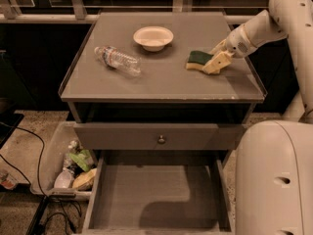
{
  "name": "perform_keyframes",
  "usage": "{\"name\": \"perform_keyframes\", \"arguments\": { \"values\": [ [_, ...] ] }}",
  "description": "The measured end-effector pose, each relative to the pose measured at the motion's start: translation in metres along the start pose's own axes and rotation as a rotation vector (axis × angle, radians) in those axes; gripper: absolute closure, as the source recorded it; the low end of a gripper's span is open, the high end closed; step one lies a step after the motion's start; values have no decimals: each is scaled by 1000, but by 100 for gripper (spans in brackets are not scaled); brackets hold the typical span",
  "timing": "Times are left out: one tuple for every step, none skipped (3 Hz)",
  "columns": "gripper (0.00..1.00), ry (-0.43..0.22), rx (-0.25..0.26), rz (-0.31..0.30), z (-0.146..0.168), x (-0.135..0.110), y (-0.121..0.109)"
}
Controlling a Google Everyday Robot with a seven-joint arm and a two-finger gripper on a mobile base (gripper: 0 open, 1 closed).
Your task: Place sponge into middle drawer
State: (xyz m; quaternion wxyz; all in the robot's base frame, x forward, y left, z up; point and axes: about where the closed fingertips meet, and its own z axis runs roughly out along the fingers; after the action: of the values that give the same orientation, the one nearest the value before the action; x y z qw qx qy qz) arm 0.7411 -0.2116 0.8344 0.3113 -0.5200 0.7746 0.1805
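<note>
The sponge (197,58), dark green over pale yellow, lies flat on the right part of the cabinet top (161,82). My gripper (215,62) reaches in from the right on a white arm and sits low at the sponge's right end, its pale fingers touching or nearly touching it. The middle drawer (156,199) is pulled out below the cabinet, a grey box with low walls and a bare floor. My white body's shadow falls on its floor.
A white bowl (153,37) stands at the back middle of the top. A clear plastic bottle (118,59) lies on its side at the left. A shut drawer front with a round knob (161,139) is above the open drawer. A bin of rubbish (73,168) sits on the floor at the left.
</note>
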Motion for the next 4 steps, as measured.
{"name": "perform_keyframes", "arguments": {
  "values": [
    [100, 9, -8, 1, 3, -4, 2],
    [100, 10, -8, 1, 3, -4, 2],
    [100, 3, -2, 7, -25, 2, 16],
    [100, -25, 29, -28, -72, -6, 50]
  ]
}}
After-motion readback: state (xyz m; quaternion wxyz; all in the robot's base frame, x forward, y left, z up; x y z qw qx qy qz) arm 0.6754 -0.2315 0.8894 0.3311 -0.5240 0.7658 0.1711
